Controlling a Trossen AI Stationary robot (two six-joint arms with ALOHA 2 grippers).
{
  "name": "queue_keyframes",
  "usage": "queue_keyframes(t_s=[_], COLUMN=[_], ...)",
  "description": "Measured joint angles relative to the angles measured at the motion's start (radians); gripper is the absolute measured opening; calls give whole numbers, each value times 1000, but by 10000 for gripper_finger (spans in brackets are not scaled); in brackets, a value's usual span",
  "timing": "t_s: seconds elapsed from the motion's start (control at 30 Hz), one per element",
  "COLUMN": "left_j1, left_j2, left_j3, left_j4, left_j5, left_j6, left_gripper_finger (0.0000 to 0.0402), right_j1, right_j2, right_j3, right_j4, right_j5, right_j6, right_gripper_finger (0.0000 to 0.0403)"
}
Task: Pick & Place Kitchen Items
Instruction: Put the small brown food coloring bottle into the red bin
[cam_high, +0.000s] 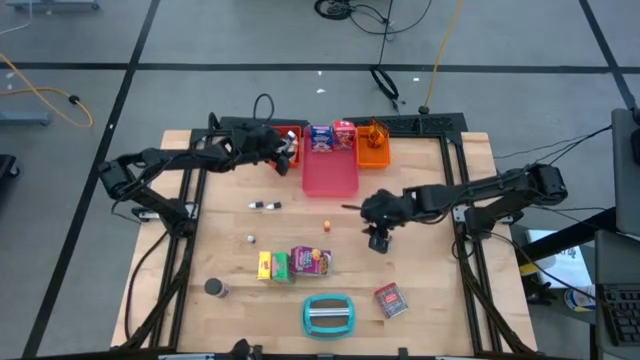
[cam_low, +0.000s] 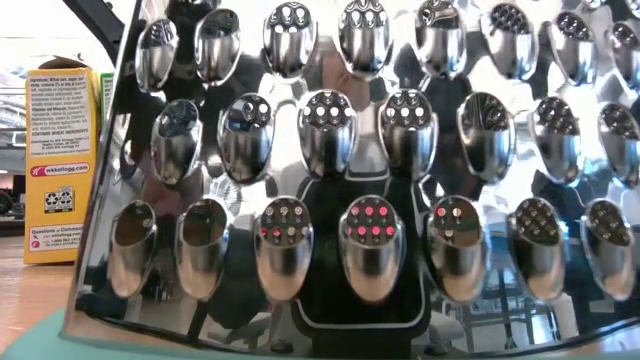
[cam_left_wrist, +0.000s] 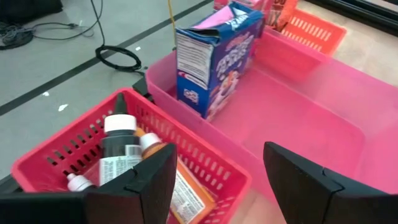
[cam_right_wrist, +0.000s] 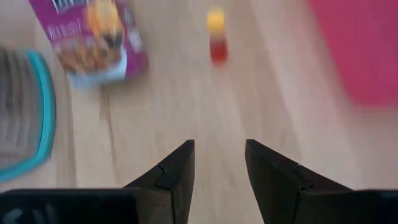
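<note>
Part of the sorting can be judged done: a blue-and-white cardboard cereal box (cam_left_wrist: 214, 59) stands upright in the translucent pink plastic tray (cam_high: 330, 177), and small bottles (cam_left_wrist: 119, 149) lie in the red slatted basket (cam_left_wrist: 50, 163). Much is left on the wooden table (cam_high: 430, 250): a purple snack packet (cam_high: 311, 260), a yellow box (cam_high: 265, 265), a green box (cam_high: 282, 266), a dark can (cam_high: 214, 288), a red-and-white box (cam_high: 390, 299) and a tiny red-and-yellow bottle (cam_right_wrist: 217, 35). The left gripper (cam_left_wrist: 214, 180) is held open and empty over the red basket's edge; the right gripper (cam_right_wrist: 216, 168) is also parted and empty, low above bare wood near mid-table. The left wrist view best shows the basket's contents; the low view is filled by a shiny metal grater face (cam_low: 380, 180).
</note>
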Motion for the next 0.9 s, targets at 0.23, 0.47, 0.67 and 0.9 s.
queue_keyframes(t_s=[0.23, 0.47, 0.67, 0.9], left_j1=[-24, -33, -46, -46], left_j2=[0, 0, 0, 0], left_j3=[0, 0, 0, 0], left_j4=[1, 1, 1, 1], left_j5=[0, 0, 0, 0], left_j6=[0, -10, -11, -6], left_gripper_finger=[241, 241, 241, 241], right_j1=[53, 63, 63, 81], right_j2=[0, 0, 0, 9], right_j3=[0, 0, 0, 0], right_j4=[-209, -297, -319, -329], right_j5=[-4, -4, -4, 23], right_j6=[167, 295, 538, 688], right_gripper_finger=[134, 134, 134, 134])
